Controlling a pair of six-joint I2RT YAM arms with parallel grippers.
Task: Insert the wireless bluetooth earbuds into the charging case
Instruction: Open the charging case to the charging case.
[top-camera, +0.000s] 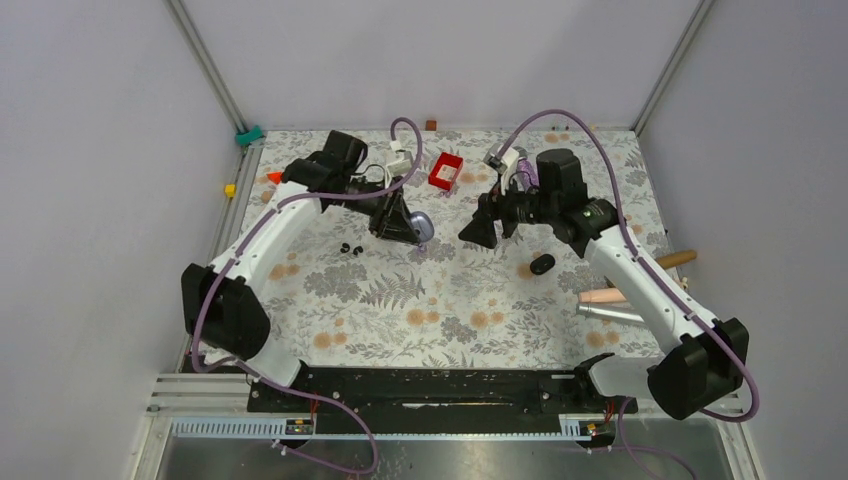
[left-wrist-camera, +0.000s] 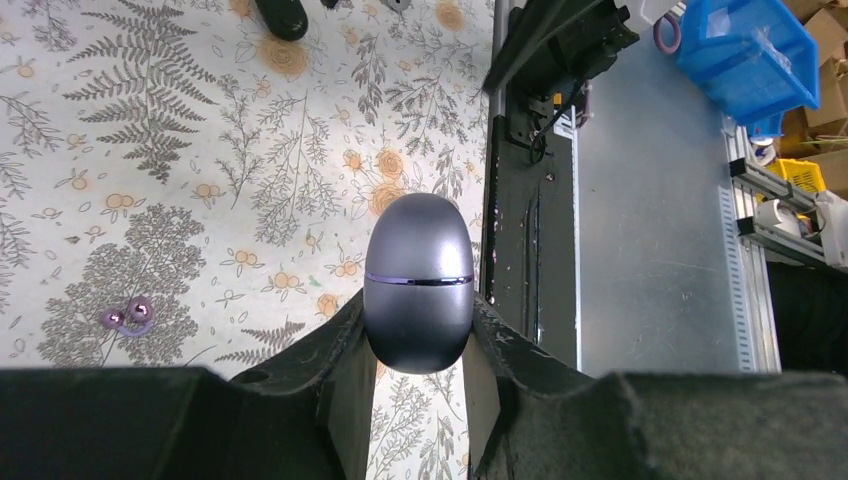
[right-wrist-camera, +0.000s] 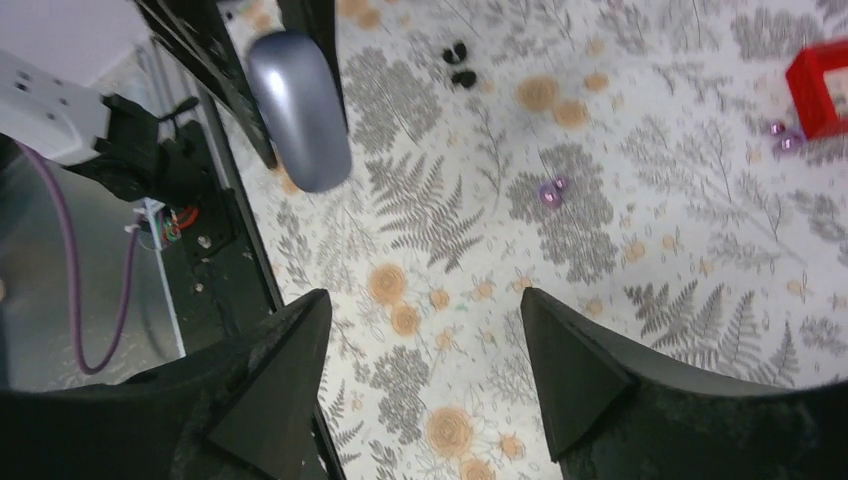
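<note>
The charging case (left-wrist-camera: 418, 250) is held by one half in the clenched left gripper (left-wrist-camera: 418, 335). Its lid seam is closed, so its contents cannot be seen. The wireless bluetooth earbuds (top-camera: 350, 247) are laid apart on the table, one below the case and one by the red bin; neither is seated. The right gripper (right-wrist-camera: 422, 300) is spread and empty, facing the case. If the lid is pried, the smooth rounded shell could be twisted or squeezed out of the pads. The contents of the red bin (top-camera: 445, 171) beyond the case cannot be made out.
</note>
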